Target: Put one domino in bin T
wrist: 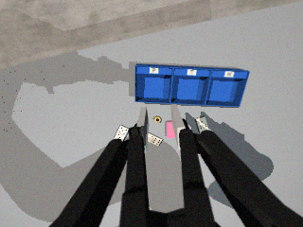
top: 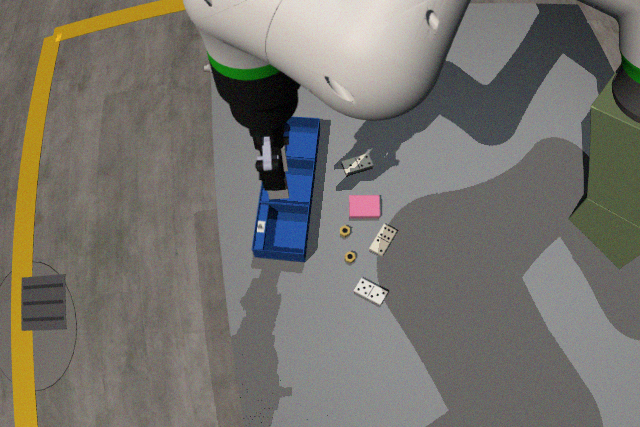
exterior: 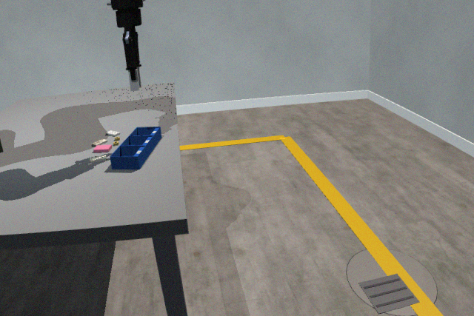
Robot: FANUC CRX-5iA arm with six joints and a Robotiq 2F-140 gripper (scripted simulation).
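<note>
The blue three-compartment bin (top: 289, 188) lies on the grey table; all its compartments look empty in the wrist view (wrist: 189, 86), and its white labels are too small to read. Three dominoes lie right of it: one in shadow (top: 357, 162), one tilted (top: 383, 238), one nearest the front (top: 370, 291). My gripper (top: 271, 174) (exterior: 134, 83) hangs high above the bin. Its fingers stand a little apart with nothing between them.
A pink block (top: 364, 206) and two brass nuts (top: 345, 230) (top: 349, 256) lie between the bin and the dominoes. The arm's green pedestal (top: 612, 179) stands at the right. The table edge runs just beyond the bin (exterior: 178, 144).
</note>
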